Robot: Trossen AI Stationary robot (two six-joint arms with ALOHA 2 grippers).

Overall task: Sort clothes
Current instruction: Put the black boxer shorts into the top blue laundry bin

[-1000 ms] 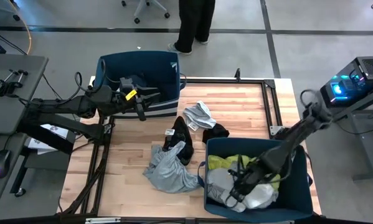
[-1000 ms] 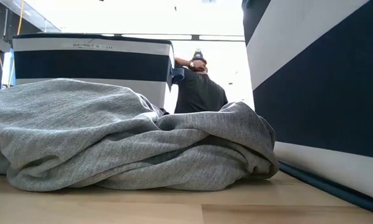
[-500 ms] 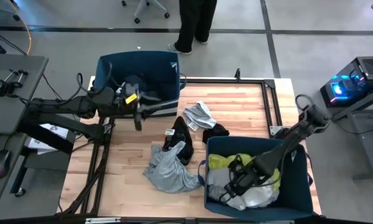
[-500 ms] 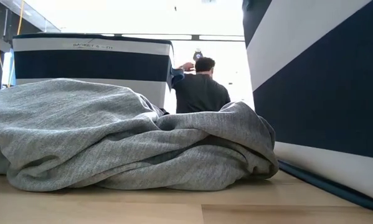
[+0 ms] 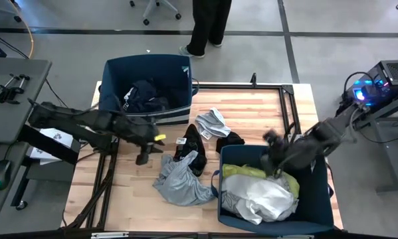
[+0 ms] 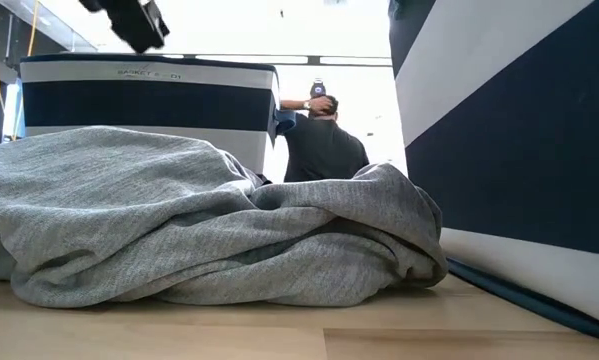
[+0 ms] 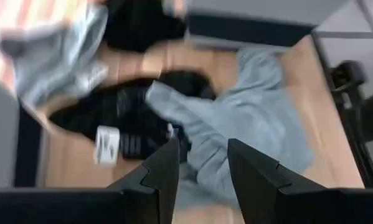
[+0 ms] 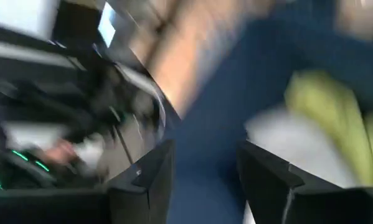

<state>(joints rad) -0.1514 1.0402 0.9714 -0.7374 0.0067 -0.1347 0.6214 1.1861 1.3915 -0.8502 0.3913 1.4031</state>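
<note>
On the table lie a grey garment (image 5: 182, 182) (image 6: 199, 220) (image 7: 248, 118), a black garment with a white tag (image 5: 192, 145) (image 7: 121, 118), a small light grey garment (image 5: 213, 121) and a small black piece (image 5: 230, 141). My left gripper (image 5: 145, 156) (image 7: 202, 168) hangs open and empty above the table, just left of this pile; it also shows at the top of the low view (image 6: 129, 20). My right gripper (image 5: 272, 143) (image 8: 205, 168) is open and empty over the far edge of the near-right bin (image 5: 318, 199), which holds a yellow garment (image 5: 242, 172) (image 8: 335, 106) and a white one (image 5: 265, 199).
The far-left navy bin (image 5: 115, 73) (image 6: 149, 95) holds dark clothes (image 5: 145, 98). A black metal frame (image 5: 285, 99) runs along the table's far and right sides. A person stands beyond the far edge (image 5: 208, 26) (image 6: 319, 145). Bare wood shows at the table's near left (image 5: 129, 199).
My left gripper has gone from over the far-left bin toward the near edge, down beside the pile of clothes. My right gripper has risen out of the near-right bin toward the bin's far edge; the white garment now lies spread in the bin.
</note>
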